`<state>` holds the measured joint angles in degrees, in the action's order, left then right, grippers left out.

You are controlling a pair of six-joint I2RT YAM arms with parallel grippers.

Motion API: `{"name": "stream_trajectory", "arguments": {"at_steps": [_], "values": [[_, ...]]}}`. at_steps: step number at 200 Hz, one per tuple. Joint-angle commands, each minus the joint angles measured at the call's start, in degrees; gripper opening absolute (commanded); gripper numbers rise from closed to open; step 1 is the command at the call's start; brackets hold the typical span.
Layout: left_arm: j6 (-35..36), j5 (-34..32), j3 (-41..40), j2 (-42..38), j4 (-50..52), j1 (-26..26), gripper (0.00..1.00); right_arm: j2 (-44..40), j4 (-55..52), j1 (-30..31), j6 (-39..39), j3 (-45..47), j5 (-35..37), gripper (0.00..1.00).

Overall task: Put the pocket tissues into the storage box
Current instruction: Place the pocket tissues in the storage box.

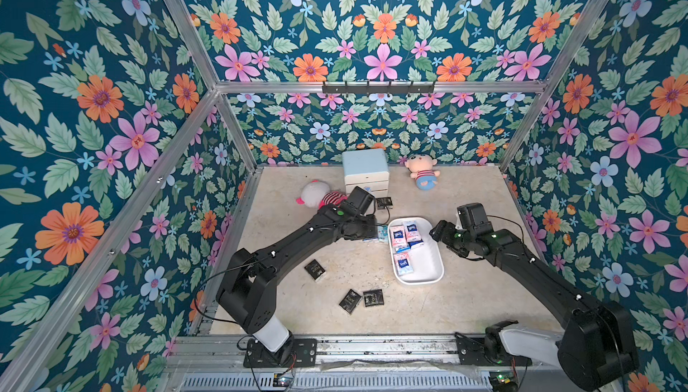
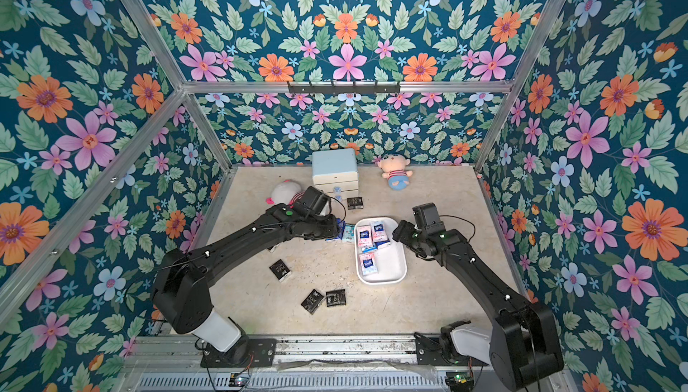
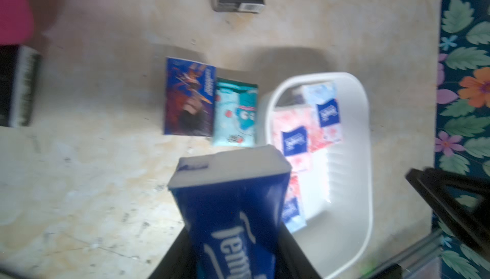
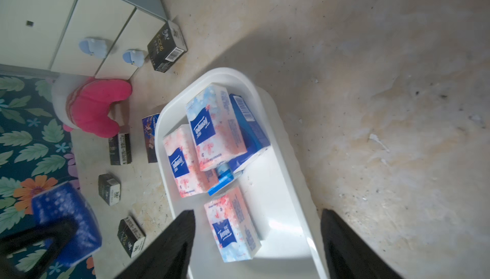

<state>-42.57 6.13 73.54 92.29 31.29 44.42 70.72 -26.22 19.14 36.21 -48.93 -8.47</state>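
On the beige tabletop (image 1: 484, 260) between floral walls (image 1: 383, 36), we see the left gripper (image 3: 233, 251) clenched on a dark blue tissue packet (image 3: 230, 198) beside the mid-tabletop storage box (image 1: 428, 271); the right gripper (image 4: 257, 211) hangs, jaws apart, above it.

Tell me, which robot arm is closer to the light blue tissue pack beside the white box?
Left. The left arm reaches right beside the light blue pack, its jaws gripping a dark blue pack; the right arm is across the storage box, jaws open.
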Motion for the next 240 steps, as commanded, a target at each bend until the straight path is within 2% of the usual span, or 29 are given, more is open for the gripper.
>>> {"name": "stream_trajectory", "arguments": {"at_steps": [1, 37, 77, 99, 151, 190, 240], "values": [[-11.4, -7.2, 0.1, 0.3, -4.7, 5.1, 0.45, -0.2, -4.2, -2.9, -5.6, -1.5, 1.8, 0.80], [-18.9, -13.1, 2.3, 4.5, -6.9, 14.1, 0.46, -2.2, -4.2, -8.5, -10.6, -1.3, 2.9, 0.85], [-20.6, -14.8, 11.7, 13.7, -1.1, 20.0, 0.46, -2.6, -1.7, -8.8, -12.2, 1.4, 0.1, 0.86], [-21.1, -15.3, 14.7, 17.0, 2.6, 20.4, 0.46, -4.4, 0.2, -8.8, -11.5, 3.8, -2.0, 0.86], [-22.8, -17.9, 15.5, 19.9, 9.1, 20.6, 0.46, -8.2, -1.1, -8.8, -12.1, 6.0, -2.7, 0.86], [-21.9, -16.6, 18.6, 22.7, 11.5, 20.7, 0.47, -8.0, -2.0, -8.9, -12.4, 5.3, -3.5, 0.85], [-22.7, -17.2, 18.9, 23.1, 14.5, 20.7, 0.50, -7.0, -2.0, -8.9, -13.3, 5.0, -3.4, 0.86]]}}
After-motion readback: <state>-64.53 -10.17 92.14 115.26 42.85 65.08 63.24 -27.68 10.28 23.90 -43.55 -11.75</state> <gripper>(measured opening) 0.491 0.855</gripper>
